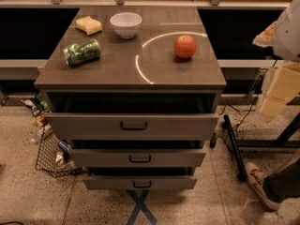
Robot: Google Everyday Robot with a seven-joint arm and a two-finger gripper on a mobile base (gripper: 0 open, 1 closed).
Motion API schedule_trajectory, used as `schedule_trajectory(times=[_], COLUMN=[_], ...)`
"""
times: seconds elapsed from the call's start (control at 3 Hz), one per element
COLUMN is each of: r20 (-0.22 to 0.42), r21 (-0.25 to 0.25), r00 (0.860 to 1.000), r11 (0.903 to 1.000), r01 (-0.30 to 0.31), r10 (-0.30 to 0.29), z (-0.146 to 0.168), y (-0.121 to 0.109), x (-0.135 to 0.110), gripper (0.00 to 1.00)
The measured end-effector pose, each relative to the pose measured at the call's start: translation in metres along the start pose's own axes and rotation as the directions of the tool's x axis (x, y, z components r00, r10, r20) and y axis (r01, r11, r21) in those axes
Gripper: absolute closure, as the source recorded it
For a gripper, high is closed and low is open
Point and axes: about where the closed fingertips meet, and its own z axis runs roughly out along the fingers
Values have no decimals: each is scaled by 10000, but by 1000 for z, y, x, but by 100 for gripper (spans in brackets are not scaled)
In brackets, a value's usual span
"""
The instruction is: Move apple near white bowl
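Seeing apple (185,47) sitting well apart from white bowl (125,24) on cabinet top (117,67), gripper (277,92) hanging at right edge, open and empty.

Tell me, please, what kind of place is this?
Probably a robot test lab or workshop, not a home. A drawer cabinet stands on a speckled floor marked with a blue tape cross, a wire basket of clutter sits beside it, and the robot's gripper hangs at the right edge.
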Motion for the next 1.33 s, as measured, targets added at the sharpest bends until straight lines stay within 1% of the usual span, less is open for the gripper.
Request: schedule_trajectory(times=[0.33,0.67,1.0,1.33], r20=[1,863,2523,4448], r21=[2,-69,228,161], r00=[10000,9953,9621,8705], r11=[10000,9991,9933,9699], r01=[0,-424,-1131,-2429], r10=[0,429,1038,2106], z=[0,19,35,55], y=[0,-18,-53,-92], x=[0,-15,-40,-60], gripper=[0,0,0,0])
